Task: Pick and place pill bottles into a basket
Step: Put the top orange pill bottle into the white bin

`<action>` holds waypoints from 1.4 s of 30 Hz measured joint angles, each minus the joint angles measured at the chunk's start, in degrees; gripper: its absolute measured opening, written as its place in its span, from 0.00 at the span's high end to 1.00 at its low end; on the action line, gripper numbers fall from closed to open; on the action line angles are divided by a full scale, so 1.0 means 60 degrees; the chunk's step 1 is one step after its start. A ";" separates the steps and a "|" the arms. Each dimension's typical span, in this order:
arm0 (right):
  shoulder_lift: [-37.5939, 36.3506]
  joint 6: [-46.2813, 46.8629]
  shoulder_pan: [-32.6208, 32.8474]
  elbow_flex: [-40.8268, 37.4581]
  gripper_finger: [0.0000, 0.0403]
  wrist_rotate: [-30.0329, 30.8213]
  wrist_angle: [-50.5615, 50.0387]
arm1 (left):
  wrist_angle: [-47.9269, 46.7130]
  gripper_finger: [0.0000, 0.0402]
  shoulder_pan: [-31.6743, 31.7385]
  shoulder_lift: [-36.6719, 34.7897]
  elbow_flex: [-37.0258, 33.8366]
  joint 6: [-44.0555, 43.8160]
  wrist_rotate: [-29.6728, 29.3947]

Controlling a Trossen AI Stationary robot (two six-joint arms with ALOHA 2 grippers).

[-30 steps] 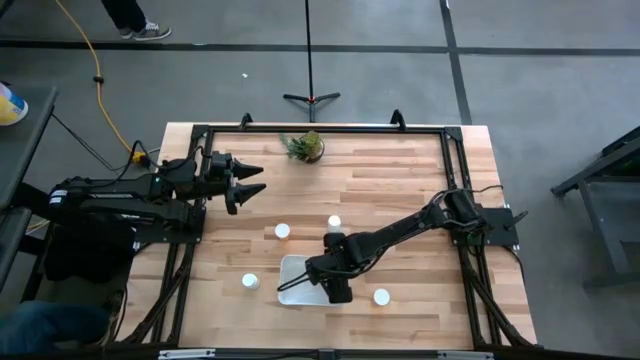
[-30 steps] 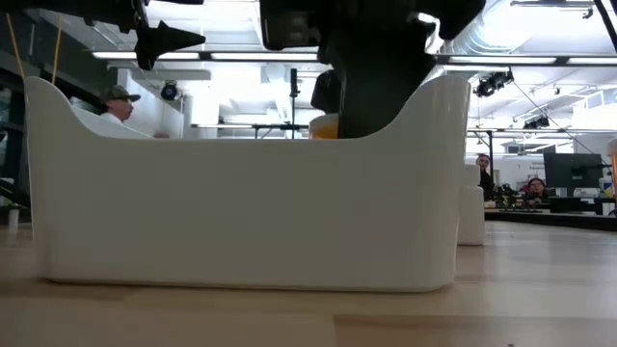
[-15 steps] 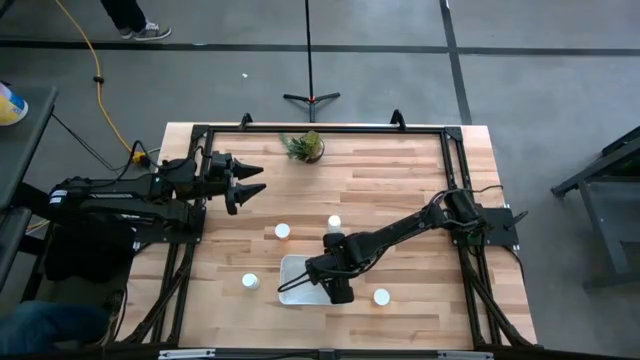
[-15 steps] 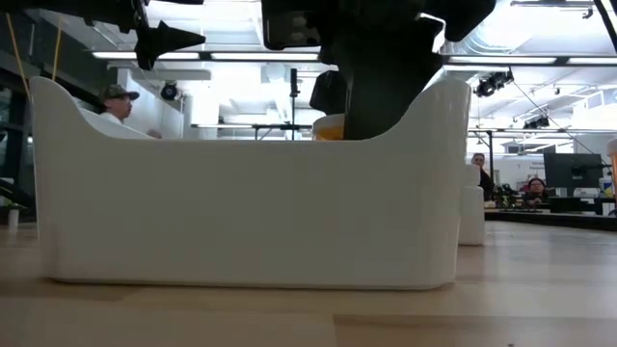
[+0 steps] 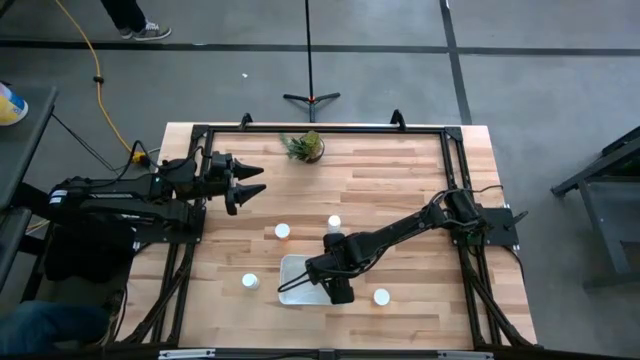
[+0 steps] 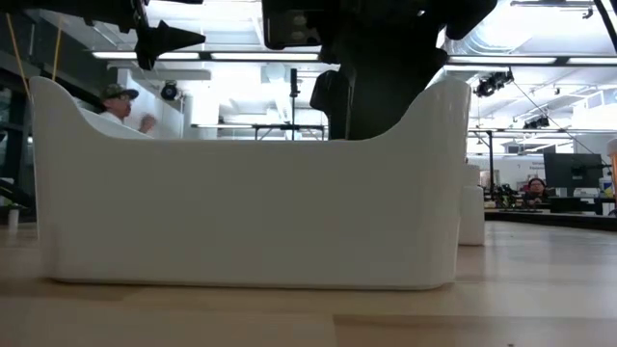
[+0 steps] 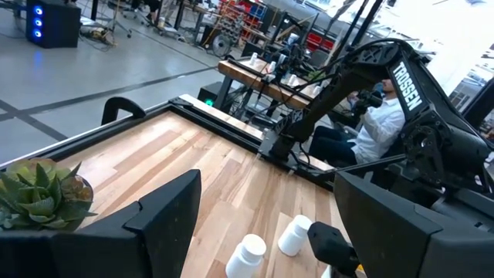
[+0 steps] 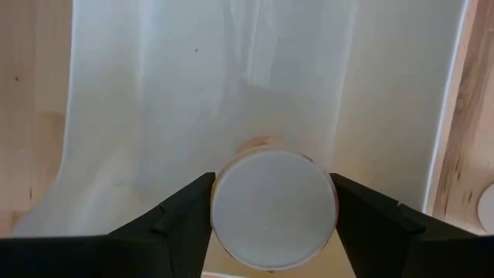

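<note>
The white basket (image 5: 297, 280) stands near the table's front middle and fills the low view (image 6: 241, 212). My right gripper (image 5: 337, 288) reaches down into the basket at its right end and has let go of a pill bottle with a white cap (image 8: 274, 208). The basket wall hides this bottle in the low view. Several other pill bottles stand upright on the table, two behind the basket (image 5: 283, 232) (image 5: 334, 222), one to its left (image 5: 249, 282) and one to its right (image 5: 381, 296). My left gripper (image 5: 250, 185) waits open at the table's left, above the wood. My right gripper has the pill bottle's white cap (image 8: 224, 208) loose between its two parted fingers, one on each side. The fingers point down from above. The bottle has dropped free below them, over the basket's floor (image 8: 193, 93); whether its base touches the floor does not show.
A small green potted plant (image 5: 305, 146) stands at the far middle of the table, and also shows in the left wrist view (image 7: 38, 193). A dark metal frame (image 5: 300, 128) runs round the table. People sit at desks in the room beyond.
My right gripper has opened and let the pill bottle drop into the basket. The bottle's amber body showed above the basket's rim in the low view before, and has now sunk behind the wall.
</note>
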 joint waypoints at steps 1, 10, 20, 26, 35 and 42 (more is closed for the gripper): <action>0.0000 0.0000 0.0000 0.0000 0.41 -0.0005 -0.0006 | 0.0000 0.18 0.0003 0.0000 0.0000 0.0000 0.0000; -0.0036 0.0098 0.0000 0.0000 0.41 -0.0544 -0.0052 | 0.0001 0.18 0.0000 0.0000 0.0000 0.0003 0.0007; -0.0036 -0.0023 -0.0169 0.0000 0.37 -0.0953 -0.0182 | 0.0002 0.18 0.0003 -0.0002 0.0000 0.0000 0.0011; -0.0036 0.0567 -0.0337 0.0000 0.36 -0.1209 -0.0211 | 0.0004 0.18 0.0003 -0.0004 0.0000 0.0003 0.0015; -0.0036 0.0612 -0.0448 0.0000 0.36 -0.1022 -0.0197 | 0.0004 0.18 -0.0001 -0.0001 0.0000 0.0003 0.0015; -0.0036 0.0438 -0.0459 0.0000 0.36 -0.0812 -0.0210 | 0.0004 0.18 0.0000 -0.0004 0.0000 0.0006 0.0015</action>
